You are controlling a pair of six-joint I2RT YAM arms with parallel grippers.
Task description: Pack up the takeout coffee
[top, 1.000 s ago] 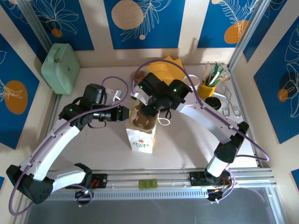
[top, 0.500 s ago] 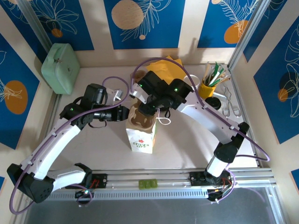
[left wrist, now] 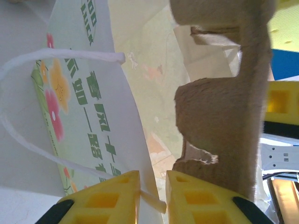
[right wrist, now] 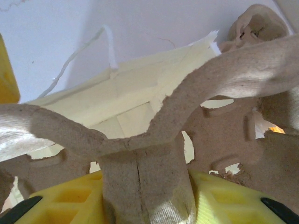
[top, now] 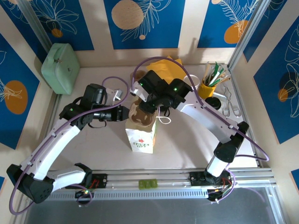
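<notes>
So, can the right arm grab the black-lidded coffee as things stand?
Probably not: the right gripper is shut on the cardboard carrier at the paper bag; the coffee stands beside the yellow cup.

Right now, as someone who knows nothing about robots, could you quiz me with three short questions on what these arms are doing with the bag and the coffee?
1. Fill in: the takeout coffee stands outside the bag, beside the ___ cup of straws.
2. True or false: the right gripper is clamped on the pulp cup carrier.
3. What does the left gripper pinch? A the paper bag; B the takeout coffee; C the green box.

Key: 1 yellow; 2 true; 3 A.
</notes>
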